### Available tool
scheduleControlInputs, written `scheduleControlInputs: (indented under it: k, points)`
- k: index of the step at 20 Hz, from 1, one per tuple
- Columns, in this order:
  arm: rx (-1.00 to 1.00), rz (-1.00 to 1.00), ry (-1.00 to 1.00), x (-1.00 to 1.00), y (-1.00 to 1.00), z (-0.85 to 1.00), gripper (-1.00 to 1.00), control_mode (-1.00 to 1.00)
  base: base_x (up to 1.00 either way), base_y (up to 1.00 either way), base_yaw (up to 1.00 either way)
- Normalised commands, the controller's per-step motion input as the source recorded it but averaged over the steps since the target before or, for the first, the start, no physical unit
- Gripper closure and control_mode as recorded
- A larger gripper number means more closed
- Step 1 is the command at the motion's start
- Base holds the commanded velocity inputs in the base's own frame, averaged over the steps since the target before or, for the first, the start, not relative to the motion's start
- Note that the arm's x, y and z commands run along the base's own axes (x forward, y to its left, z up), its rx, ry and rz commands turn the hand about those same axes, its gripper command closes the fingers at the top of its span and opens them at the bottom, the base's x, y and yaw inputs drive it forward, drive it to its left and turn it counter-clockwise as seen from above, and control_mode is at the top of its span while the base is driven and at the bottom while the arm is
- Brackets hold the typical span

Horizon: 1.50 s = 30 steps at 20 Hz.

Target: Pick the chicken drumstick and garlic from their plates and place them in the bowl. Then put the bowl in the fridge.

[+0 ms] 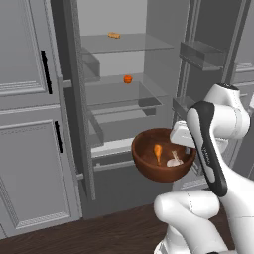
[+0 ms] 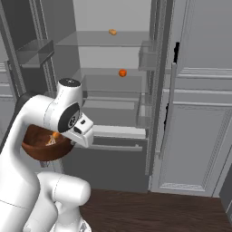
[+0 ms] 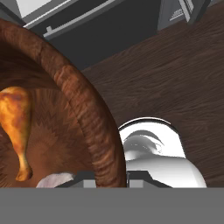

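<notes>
The reddish-brown wooden bowl (image 1: 149,169) hangs in the air in front of the open fridge (image 1: 116,59), level with its lower drawers. Inside the bowl lie the orange-brown chicken drumstick (image 1: 158,151) and the whitish garlic (image 1: 174,160). My gripper (image 3: 111,177) is shut on the bowl's rim (image 3: 94,131), one finger inside and one outside. In the hand view the drumstick (image 3: 17,127) lies on the bottom of the bowl, with the garlic (image 3: 54,180) just below it. From the right, the bowl (image 2: 43,150) shows behind my arm. The plates are out of view.
Two small orange items sit on the fridge's glass shelves, one high (image 1: 114,35) and one lower (image 1: 128,79). Open fridge doors with bins (image 1: 203,53) flank the opening. Grey cabinets (image 1: 30,149) stand at the left, and dark wooden floor (image 1: 99,230) lies below.
</notes>
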Motion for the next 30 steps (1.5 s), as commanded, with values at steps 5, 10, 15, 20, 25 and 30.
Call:
scheduleControlInputs:
  k: [5, 10, 15, 20, 25, 30]
  points:
    - [0.0, 0.0, 0.0, 0.0, 0.0, 0.0, 1.0, 1.0, 0.45, -0.17, 0.0]
    - [0.0, 0.0, 0.0, 0.0, 0.0, 0.0, 1.0, 1.0, 0.35, -0.25, 0.0]
    - [0.0, 0.0, 0.0, 0.0, 0.0, 0.0, 1.0, 1.0, 0.5, -0.38, 0.0]
    - [0.0, 0.0, 0.0, 0.0, 0.0, 0.0, 1.0, 1.0, 0.7, -0.25, 0.03]
    - [0.0, 0.0, 0.0, 0.0, 0.0, 0.0, 1.0, 1.0, 0.64, -0.01, 0.02]
    - [0.0, 0.0, 0.0, 0.0, 0.0, 0.0, 1.0, 1.0, 0.15, 0.0, 0.0]
